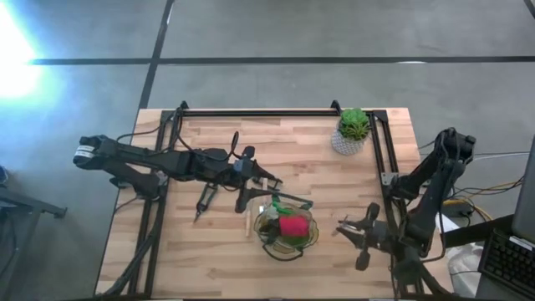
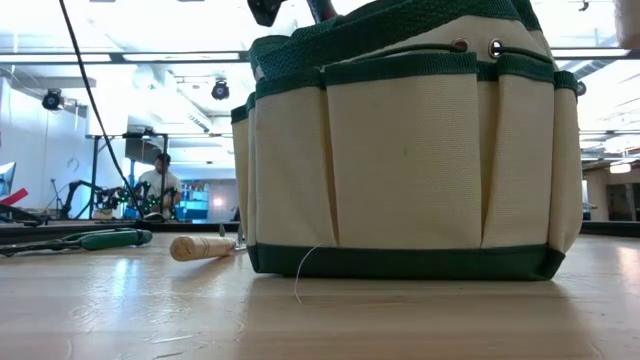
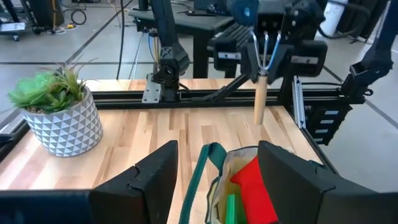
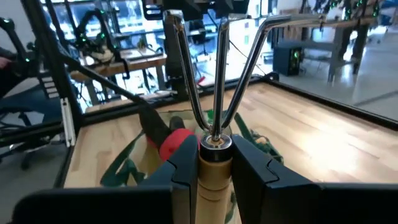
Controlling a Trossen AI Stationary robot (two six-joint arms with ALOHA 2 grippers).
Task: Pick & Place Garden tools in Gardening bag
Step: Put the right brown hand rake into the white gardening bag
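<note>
On the wooden bench (image 1: 209, 242) the gardening bag (image 1: 287, 232) sits near the front edge, mouth up, between the two arms. It is soft fabric, so I judge its walls will give and the mouth may shift if a tool is pushed against the rim; dropping tools from above looks safer than sliding them in. A red glove-like item (image 1: 292, 225) already lies inside, with something green beside it.

Just to the bag's right, the right claw (image 4: 211, 155) is closed on the wooden handle of a three-pronged garden fork (image 4: 217, 68), gripping just under the metal collar with the prongs pointing up. That fork looks stiff and light, its smooth handle possibly slippery, and a hold near the collar keeps it from swinging.

Above the bag's left rim, the left claw (image 3: 217, 168) hangs half open and empty.

Left of the bag lie the pruners (image 1: 205, 201), hard and a little heavier I would guess, best taken across both handles. A loose wooden-handled tool (image 2: 203, 246) rests beside the bag; mid-handle looks the steadiest hold.
</note>
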